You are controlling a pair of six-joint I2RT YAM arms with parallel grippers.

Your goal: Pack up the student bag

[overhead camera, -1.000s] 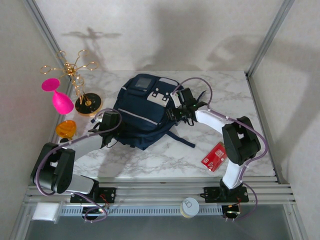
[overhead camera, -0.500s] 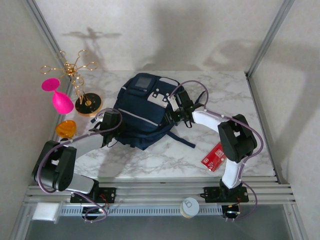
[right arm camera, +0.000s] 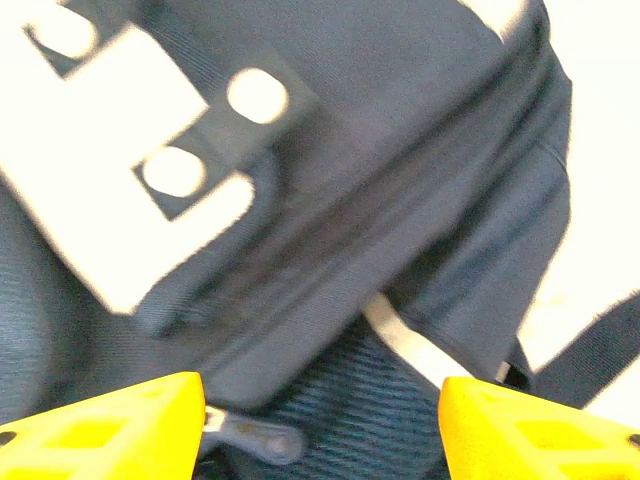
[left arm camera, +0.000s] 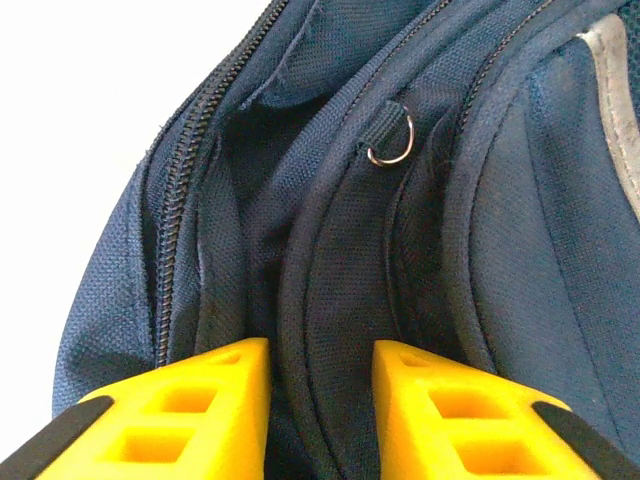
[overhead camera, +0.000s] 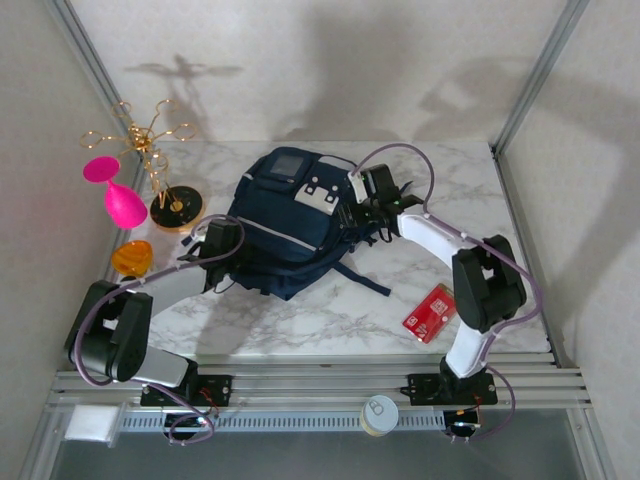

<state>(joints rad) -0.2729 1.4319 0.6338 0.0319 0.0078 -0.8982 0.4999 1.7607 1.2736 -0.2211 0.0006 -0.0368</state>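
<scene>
1. Left fingers (left arm camera: 320, 360) first: they're part open around a padded seam ridge of the student bag (left arm camera: 540, 200). Navy fabric fills the gap between the two yellow tips but isn't pressed from both sides.
2. Just ahead of those tips, on the same ridge, a small metal D-ring (left arm camera: 390, 140) hangs from a webbing loop. Off one tip's outer side runs a zipper track (left arm camera: 180, 200) with the fabric gaping beside it. Off the other tip's outer side there's a light stripe (left arm camera: 615, 90).
3. Over to the right fingers (right arm camera: 320, 400): released, yellow tips spread wide, with only the bag's surface showing in the gap. They're close over the bag, but I cannot tell if they touch it.
4. A zipper pull (right arm camera: 250, 438) lies just beside the inner edge of one right tip. Ahead of the tips is a blurred white patch (right arm camera: 120, 240) with pale round snaps. Past the other tip a dark strap (right arm camera: 600, 350) trails away.
5. From above, the bag lies on the marble worktop (overhead camera: 480, 190) between the two sets of fingers. The left ones are at its near-left edge and the right ones at its right side by the white trim.
6. Further out, back toward the right arm's base, a red packet (overhead camera: 431, 312) lies well apart from the bag. Beyond the left fingers are an orange object (overhead camera: 131, 258), a gold wire stand (overhead camera: 160, 165) on a black base and a pink goblet (overhead camera: 118, 200).
</scene>
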